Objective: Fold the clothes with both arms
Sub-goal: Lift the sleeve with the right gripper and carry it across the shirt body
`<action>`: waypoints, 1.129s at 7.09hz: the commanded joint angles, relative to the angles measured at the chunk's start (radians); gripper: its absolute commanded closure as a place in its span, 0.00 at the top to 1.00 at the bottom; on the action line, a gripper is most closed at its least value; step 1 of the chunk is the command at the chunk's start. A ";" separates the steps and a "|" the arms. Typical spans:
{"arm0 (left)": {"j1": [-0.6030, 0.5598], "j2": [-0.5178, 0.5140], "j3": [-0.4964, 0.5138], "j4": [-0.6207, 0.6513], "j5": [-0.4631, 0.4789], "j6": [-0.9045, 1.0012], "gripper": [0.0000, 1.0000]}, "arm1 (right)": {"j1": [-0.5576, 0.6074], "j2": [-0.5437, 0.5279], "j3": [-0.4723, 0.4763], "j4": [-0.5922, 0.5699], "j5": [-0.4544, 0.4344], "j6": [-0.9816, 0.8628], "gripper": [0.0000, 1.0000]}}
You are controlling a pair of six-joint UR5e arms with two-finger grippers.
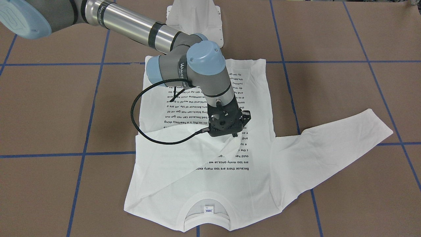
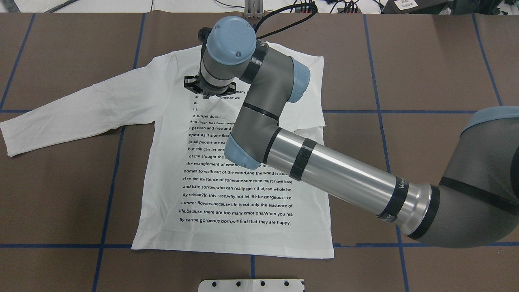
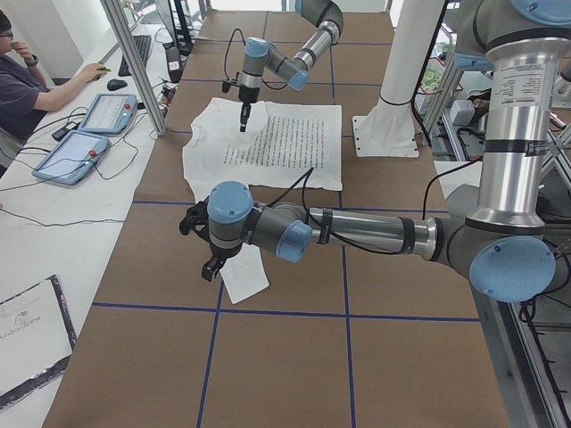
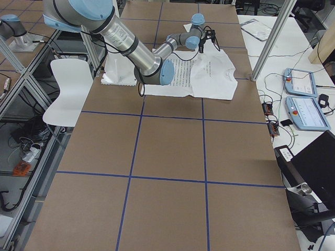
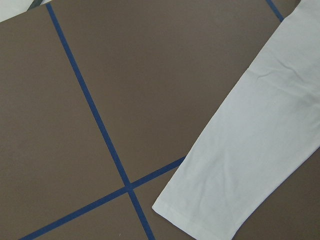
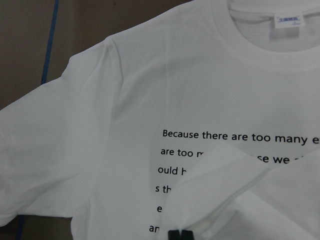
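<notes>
Pinching the cuff end of the folded sleeve [image 1: 171, 144], my right gripper [image 1: 234, 134] stands low over the chest of the white long-sleeved T-shirt [image 1: 256, 184], pointing down at a slant. In my right wrist camera the two black fingertips [image 6: 179, 234] sit side by side with almost no gap. The sleeve's edge runs right into them, so I judge them closed on the cloth, not merely resting on it.

That sleeve lies slantwise across the lines of black text, from the shoulder on my right to about mid-chest, covering part of several lines. The shirt lies flat, print side up, on the brown table [image 1: 49, 115], with its ribbed neck and small label [image 6: 289, 22] away from my base and its hem toward me. The other sleeve [image 1: 335, 141] stretches out flat to my left, not yet folded.

My left gripper [image 3: 211, 267] hangs above that sleeve's cuff end, apart from the cloth. It shows only from the side camera, so I cannot tell how wide it stands. My left wrist camera shows just the cuff and the blue tape lines [image 5: 100, 130], no fingers.

The step in hand, as I read it, is laying the first sleeve across the body. The next move calls for releasing the cuff so it lies smooth, without dragging it as I lift. Then the left gripper must come down on its own cuff and carry it across likewise.
</notes>
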 commanded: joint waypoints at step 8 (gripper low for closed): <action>0.000 -0.003 0.008 -0.002 -0.003 -0.001 1.00 | -0.131 -0.060 0.146 -0.040 -0.001 -0.024 0.00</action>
